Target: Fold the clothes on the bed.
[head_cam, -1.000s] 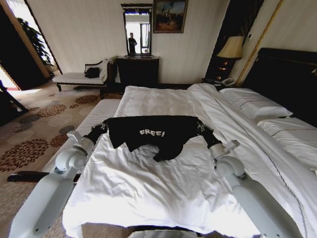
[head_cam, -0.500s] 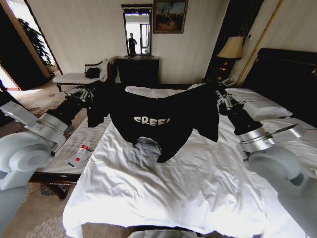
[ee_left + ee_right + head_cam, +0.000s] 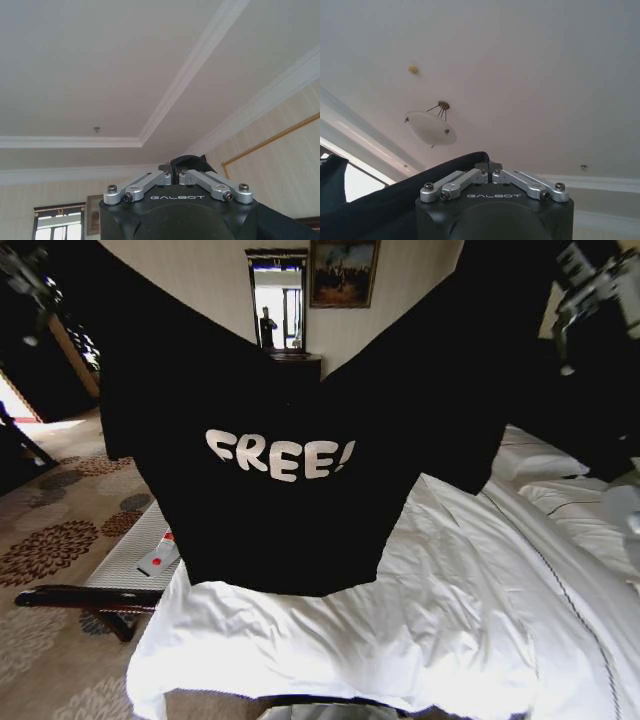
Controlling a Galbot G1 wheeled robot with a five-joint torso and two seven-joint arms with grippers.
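Observation:
The clothes, one black T-shirt [image 3: 300, 390] with white "FREE!" lettering, hang spread wide and high in front of the head camera. My left gripper [image 3: 24, 275] holds one top corner at the upper left and my right gripper [image 3: 592, 282] holds the other at the upper right. Each wrist view looks up at the ceiling. The left gripper [image 3: 175, 171] is shut on a fold of black cloth [image 3: 189, 161]. The right gripper [image 3: 490, 168] is shut on black cloth [image 3: 395, 197] too. The bed [image 3: 420, 620] with its white duvet lies below the shirt's lower edge.
A narrow white-cushioned bench [image 3: 125, 560] runs along the bed's left side with a small red-and-white item [image 3: 160, 557] on it. Pillows [image 3: 535, 455] lie at the right by the dark headboard. Patterned carpet [image 3: 50, 540] spreads to the left. A ceiling lamp [image 3: 431, 127] hangs overhead.
Both arms have gone up and apart, lifting the T-shirt from low over the duvet to high in front of the camera. The shirt now hangs spread out flat.

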